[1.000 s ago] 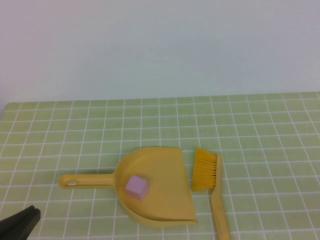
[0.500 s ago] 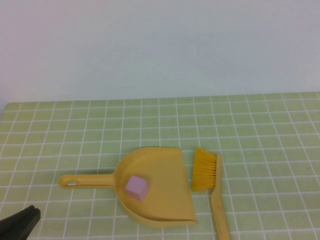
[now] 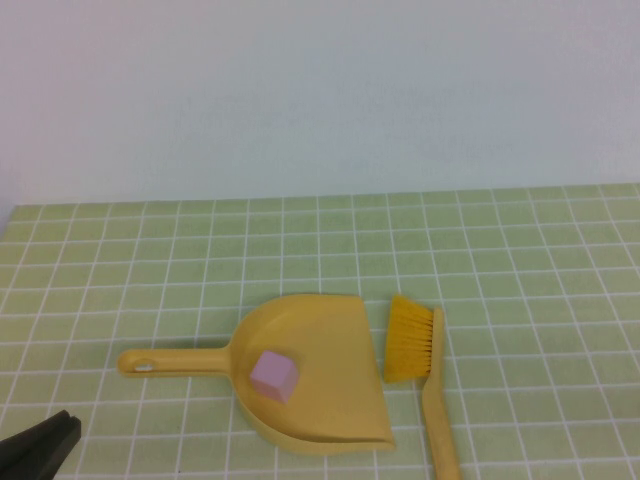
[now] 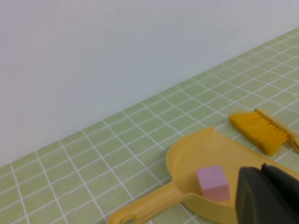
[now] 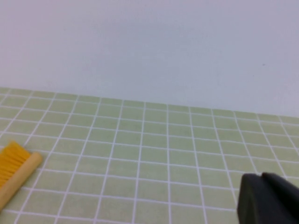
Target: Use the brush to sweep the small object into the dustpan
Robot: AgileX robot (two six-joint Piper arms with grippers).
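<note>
Moved since the earlier frames: only the right gripper; block, dustpan, brush and left gripper all in the same places.

Table (image 3: 520,250): green tile-pattern surface with white grid lines, against a plain pale wall.

Dustpan (image 3: 330,340): yellow plastic, lying flat near the front middle of the table, scoop mouth facing right toward the brush, long thin handle pointing left with a hang hole near its end. Also seen in the left wrist view (image 4: 196,149).

Small block (image 3: 273,375): pale pink, cube-like, resting inside the dustpan scoop, close to where the handle joins. Already in the pan. Same block in the left wrist view (image 4: 213,183).

Brush (image 3: 425,375): yellow handle running toward the front edge, orange-yellow bristles pointing left, just beside the open edge of the dustpan; touching or narrowly apart, hard to say. Part of it visible in the right wrist view (image 5: 14,175).

Left gripper (image 3: 40,447): dark, at the front left corner, well apart from the dustpan handle, closed and holding nothing. Tip visible in its own wrist view (image 4: 268,196).

Right gripper (image 5: 268,198): outside the high view; dark tip over bare table, closed, empty.
</note>
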